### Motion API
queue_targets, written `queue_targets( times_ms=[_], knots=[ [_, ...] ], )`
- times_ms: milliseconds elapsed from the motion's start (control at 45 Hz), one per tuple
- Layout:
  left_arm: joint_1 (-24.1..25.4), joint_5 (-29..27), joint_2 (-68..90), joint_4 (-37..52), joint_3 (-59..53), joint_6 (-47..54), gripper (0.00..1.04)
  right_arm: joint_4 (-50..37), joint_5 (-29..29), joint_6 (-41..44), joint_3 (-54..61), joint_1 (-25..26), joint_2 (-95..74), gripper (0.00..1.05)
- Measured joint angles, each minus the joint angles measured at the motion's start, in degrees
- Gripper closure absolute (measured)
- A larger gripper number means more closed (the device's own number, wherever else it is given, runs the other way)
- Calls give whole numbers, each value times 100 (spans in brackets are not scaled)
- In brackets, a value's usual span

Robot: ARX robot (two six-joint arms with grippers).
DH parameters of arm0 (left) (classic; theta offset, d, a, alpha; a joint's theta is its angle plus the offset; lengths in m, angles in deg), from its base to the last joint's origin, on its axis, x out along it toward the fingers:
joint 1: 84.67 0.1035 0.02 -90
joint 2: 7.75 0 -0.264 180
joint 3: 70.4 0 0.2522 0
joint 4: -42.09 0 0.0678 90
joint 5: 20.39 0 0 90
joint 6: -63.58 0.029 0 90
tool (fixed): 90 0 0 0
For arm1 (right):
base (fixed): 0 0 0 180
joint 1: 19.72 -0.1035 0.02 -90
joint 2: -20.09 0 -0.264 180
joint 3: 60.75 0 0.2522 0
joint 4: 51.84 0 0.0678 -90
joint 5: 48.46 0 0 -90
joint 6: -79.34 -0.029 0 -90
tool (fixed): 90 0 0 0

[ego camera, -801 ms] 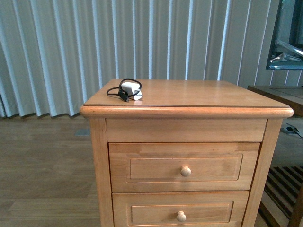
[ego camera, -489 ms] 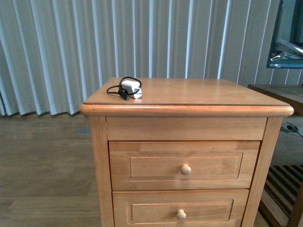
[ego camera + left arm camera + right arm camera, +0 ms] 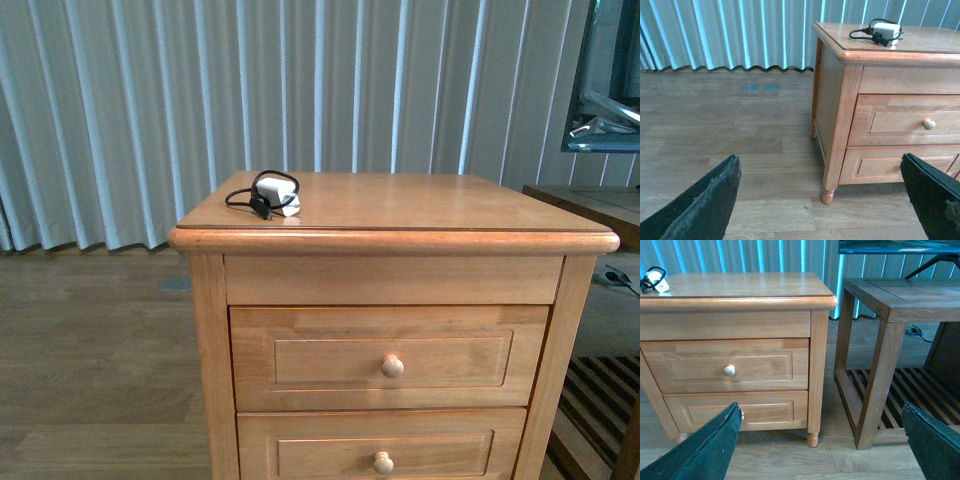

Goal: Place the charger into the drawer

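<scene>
Neither arm shows in my front view. My left wrist camera sits low, off the nightstand's (image 3: 440, 200) left front corner. There the left gripper (image 3: 820, 159) is spread wide, with two dark fingers (image 3: 710, 200) at the frame's edges and nothing between them. My right wrist camera faces the nightstand's front from low down. The right gripper (image 3: 821, 406) is just as wide apart, its two fingers (image 3: 710, 445) bare and gripping nothing.

There is one charger (image 3: 275, 193), a white block with black cable looped around it. It lies on the nightstand's top near the front left corner, well apart from both grippers. It also shows in the left wrist view (image 3: 885, 31) and at the edge of the right wrist view (image 3: 655, 279).

I count two drawer fronts, both closed, each with one round knob. The drawer (image 3: 390, 357) is the upper, taller one, and the lower drawer (image 3: 385, 452) sits directly beneath it. One slatted side table (image 3: 900, 290) stands just beside the nightstand on its right. Pale curtains (image 3: 150, 100) hang behind.
</scene>
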Motion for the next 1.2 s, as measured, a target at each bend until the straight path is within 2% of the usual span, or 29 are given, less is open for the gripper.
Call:
queue_targets(
  times_ms=[956,1001,1068,1112,1157,1201],
  knots=[
    [0,0,0,0,0,0,6,0,0,0,0,0,0,8],
    [0,0,0,0,0,0,6,-107,-352,-68,0,122,-70,8],
    [0,4,0,0,0,0,6,-341,-1884,-229,-13,501,-345,8],
    [0,2,0,-2,0,0,6,-354,-2492,-249,-15,487,-546,8],
    [0,-17,0,-2,0,-2,6,-365,-2686,-236,-15,321,-758,8],
    [0,-9,0,-2,0,0,6,-455,-2610,-234,-15,92,-977,8]
  ],
)
